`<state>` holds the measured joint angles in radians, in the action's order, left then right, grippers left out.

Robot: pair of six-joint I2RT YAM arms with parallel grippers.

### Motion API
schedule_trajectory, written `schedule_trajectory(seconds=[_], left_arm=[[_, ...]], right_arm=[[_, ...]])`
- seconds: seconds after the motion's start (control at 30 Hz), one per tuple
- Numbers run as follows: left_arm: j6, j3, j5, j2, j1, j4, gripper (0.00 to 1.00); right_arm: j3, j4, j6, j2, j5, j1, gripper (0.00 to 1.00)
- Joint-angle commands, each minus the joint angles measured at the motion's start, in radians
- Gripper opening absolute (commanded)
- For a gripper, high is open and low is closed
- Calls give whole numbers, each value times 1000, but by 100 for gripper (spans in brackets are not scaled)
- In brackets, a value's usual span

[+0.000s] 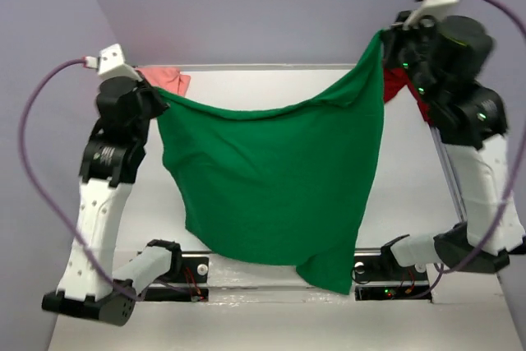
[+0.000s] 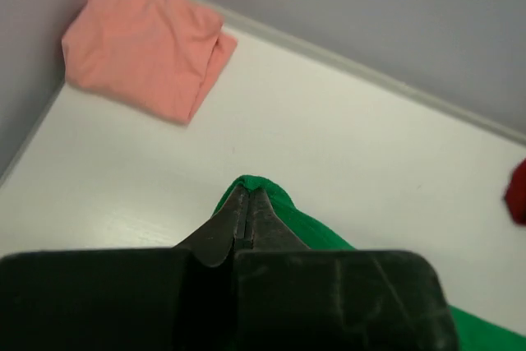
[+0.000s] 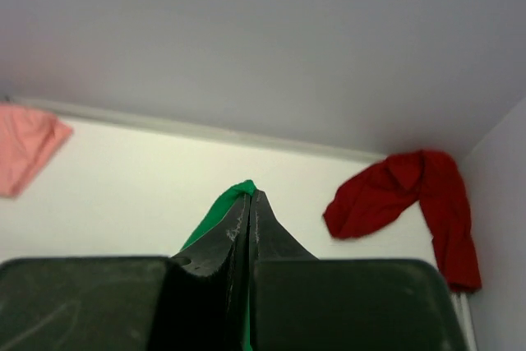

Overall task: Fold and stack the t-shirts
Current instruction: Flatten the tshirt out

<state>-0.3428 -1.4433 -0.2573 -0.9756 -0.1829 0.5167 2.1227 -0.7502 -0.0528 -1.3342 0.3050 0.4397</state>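
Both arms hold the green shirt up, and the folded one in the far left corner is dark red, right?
No: the folded shirt in that corner is salmon-pink, as the left wrist view shows. The left gripper and right gripper do hold the green shirt up.

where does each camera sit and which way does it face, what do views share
Top external: above and behind the arms, looking down at the table; both arms show, green t-shirt stretched between left claw and right claw.
Left wrist: on the left arm, facing the far left corner and folded salmon-pink t-shirt; its shut claw shows.
Right wrist: on the right arm, facing the back wall and crumpled dark red t-shirt; its shut claw shows.
Shared: both wrist views show pinched green cloth.
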Motion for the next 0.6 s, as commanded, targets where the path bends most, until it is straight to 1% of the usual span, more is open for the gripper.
schedule_trajectory(seconds=[0.0,0.17,0.27,0.4,0.57], left_arm=[[-33,90,-60,-75,0,-98,0],[-22,167,-92,-173,5,-178,0],[-27,175,-92,-282,10,-213,0],[-33,166,-60,-392,11,-257,0],[-42,101,-33,-515,11,-209,0]], right_arm=[[-93,104,10,-88,19,-22,0],[-106,121,30,-226,-38,-104,0],[-99,126,19,-288,-47,-124,0],[-102,124,33,-336,-104,-151,0],[-132,133,36,-384,-133,-183,0]])
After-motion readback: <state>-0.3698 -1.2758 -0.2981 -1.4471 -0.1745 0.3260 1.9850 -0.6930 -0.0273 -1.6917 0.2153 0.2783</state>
